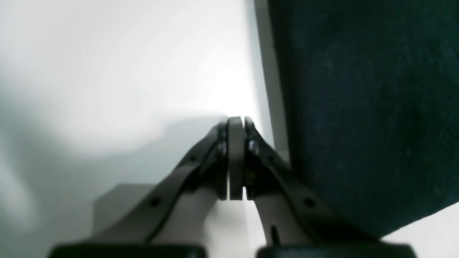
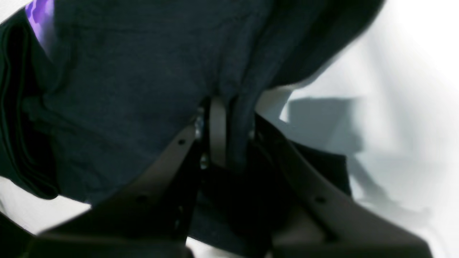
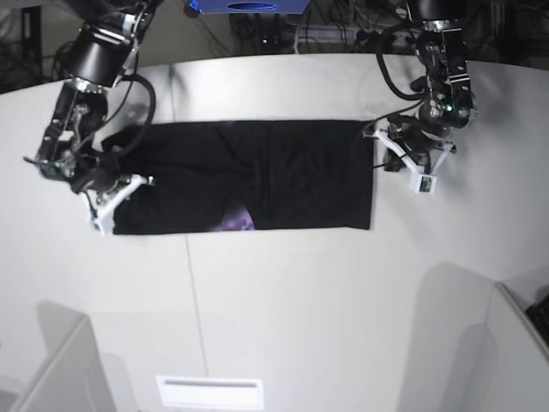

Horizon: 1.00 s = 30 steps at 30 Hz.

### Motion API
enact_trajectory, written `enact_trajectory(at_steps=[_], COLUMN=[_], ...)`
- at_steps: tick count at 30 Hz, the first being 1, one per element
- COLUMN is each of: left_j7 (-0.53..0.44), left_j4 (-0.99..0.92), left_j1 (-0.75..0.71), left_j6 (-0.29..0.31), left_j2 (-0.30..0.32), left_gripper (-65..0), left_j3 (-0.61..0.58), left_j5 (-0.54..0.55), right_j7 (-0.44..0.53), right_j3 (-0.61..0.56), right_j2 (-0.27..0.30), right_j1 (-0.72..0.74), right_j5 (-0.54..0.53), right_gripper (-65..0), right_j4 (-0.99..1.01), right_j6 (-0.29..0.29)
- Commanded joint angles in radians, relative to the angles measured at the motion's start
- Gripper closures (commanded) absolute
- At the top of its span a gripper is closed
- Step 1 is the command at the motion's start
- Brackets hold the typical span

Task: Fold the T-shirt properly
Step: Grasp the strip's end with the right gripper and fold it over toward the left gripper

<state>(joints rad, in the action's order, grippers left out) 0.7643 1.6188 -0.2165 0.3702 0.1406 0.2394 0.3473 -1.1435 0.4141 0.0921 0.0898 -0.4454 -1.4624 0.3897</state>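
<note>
Right gripper (image 2: 229, 118): jaws clenched on a pinched ridge of black cloth, the fold of fabric rising between the two fingers in the right wrist view; it grasps the T-shirt (image 3: 257, 176) at the end of the cloth on the base view's left. Left gripper (image 1: 236, 122): jaws pressed together, pads meeting, nothing between them; it sits just beside the straight edge of the cloth without gripping it, over bare white surface. T-shirt: black, lying as a long flat rectangle on the white table (image 3: 300, 300), long axis running across the base view from left to right, short axis toward and away from the camera. End on the base view's right: straight, squared, flat. End on the base view's left: bunched and lifted slightly where the right gripper holds it. A small patch of purple print (image 3: 236, 221) shows at the near long edge, left of centre; the same purple shows at the upper left corner of the right wrist view. Both arms stand at opposite short ends of the cloth, well apart.
</note>
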Motion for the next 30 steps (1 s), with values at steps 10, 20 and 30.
enact_trajectory(at_steps=[10, 20, 30], left_j7=[-0.004, -0.004, -0.004], left_j4=[0.021, 0.022, 0.024], left_j1=[-0.004, -0.005, -0.025], left_j6=[0.008, 0.008, 0.008], left_j2=[-0.002, 0.003, 0.004], left_gripper=[0.0, 0.0, 0.0], left_j3=[-0.051, -0.051, -0.051], left_j5=[0.011, 0.011, 0.011], right_j7=[0.016, 0.015, 0.016], right_j3=[-0.186, -0.344, -0.416], right_j2=[-0.007, -0.093, -0.194], right_j1=[-0.045, -0.115, -0.144], right_j5=[-0.034, -0.033, -0.033], right_gripper=[0.0, 0.0, 0.0], right_j4=[-0.275, -0.458, -0.513], right_j6=[-0.108, -0.220, -0.242])
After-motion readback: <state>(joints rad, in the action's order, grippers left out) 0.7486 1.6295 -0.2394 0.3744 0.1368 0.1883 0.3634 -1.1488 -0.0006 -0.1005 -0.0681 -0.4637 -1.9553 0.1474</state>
